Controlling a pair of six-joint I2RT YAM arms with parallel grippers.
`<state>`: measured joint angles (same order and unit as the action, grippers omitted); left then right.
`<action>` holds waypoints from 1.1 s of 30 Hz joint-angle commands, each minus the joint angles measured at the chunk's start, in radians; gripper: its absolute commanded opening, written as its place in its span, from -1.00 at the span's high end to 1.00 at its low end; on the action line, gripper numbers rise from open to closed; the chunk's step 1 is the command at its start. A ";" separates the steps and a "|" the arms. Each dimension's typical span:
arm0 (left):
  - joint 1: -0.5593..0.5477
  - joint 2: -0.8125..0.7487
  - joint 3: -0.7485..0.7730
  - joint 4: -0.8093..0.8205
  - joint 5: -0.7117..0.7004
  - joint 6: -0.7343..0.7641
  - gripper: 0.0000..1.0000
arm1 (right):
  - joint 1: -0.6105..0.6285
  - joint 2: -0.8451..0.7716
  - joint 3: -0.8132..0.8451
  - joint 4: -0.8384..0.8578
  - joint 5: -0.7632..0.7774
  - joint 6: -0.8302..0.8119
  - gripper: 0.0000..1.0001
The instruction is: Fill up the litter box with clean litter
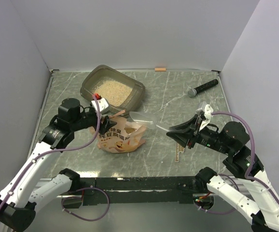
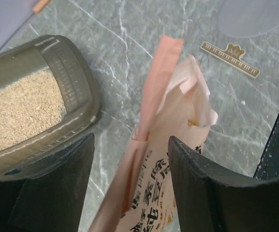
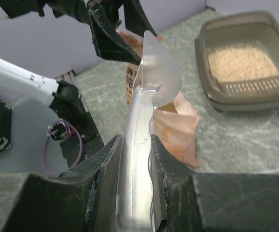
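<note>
The litter box (image 1: 87, 88) stands at the back left with beige clean litter (image 1: 112, 89) inside; the left wrist view shows its rim (image 2: 76, 92) and granules (image 2: 19, 108). The orange-pink pouch (image 1: 120, 137) lies crumpled on the table in front of it. My left gripper (image 1: 111, 117) hangs over the pouch's top, open; the pouch (image 2: 154, 183) runs between the spread fingers with a gap on the left side. My right gripper (image 3: 134, 145) is shut on the handle of a clear plastic scoop (image 3: 156, 72), whose bowl (image 1: 142, 116) points toward the pouch (image 3: 178, 130).
A black microphone-like stick (image 1: 202, 88) lies at the back right. A small tan ruler-like strip (image 1: 178, 152) rests beside the right gripper, also in the left wrist view (image 2: 230, 59). An orange scrap (image 1: 160, 69) lies by the back wall.
</note>
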<state>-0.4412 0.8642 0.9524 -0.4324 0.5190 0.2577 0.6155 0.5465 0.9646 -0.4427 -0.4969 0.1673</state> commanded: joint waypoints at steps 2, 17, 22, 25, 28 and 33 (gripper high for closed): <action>-0.027 -0.014 -0.009 -0.008 -0.008 0.057 -0.32 | 0.003 -0.036 0.060 -0.088 0.032 -0.028 1.00; -0.082 -0.014 -0.075 -0.080 -0.019 -0.001 0.99 | 0.001 0.150 0.247 -0.338 0.055 -0.063 1.00; -0.120 -0.135 -0.158 -0.011 -0.083 -0.064 0.98 | 0.001 0.233 0.345 -0.419 0.060 -0.083 1.00; -0.133 -0.211 -0.191 0.001 -0.086 -0.092 0.99 | 0.003 0.283 0.388 -0.452 0.057 -0.084 1.00; -0.139 -0.274 -0.222 0.009 -0.088 -0.110 0.98 | 0.001 0.329 0.422 -0.461 0.047 -0.072 1.00; -0.149 -0.356 -0.253 0.018 -0.103 -0.126 0.98 | 0.001 0.407 0.468 -0.473 0.011 -0.040 1.00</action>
<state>-0.5797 0.5526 0.7189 -0.4294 0.4404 0.1772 0.6155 0.8986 1.3632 -0.8989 -0.4583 0.0975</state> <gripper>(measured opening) 0.044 0.335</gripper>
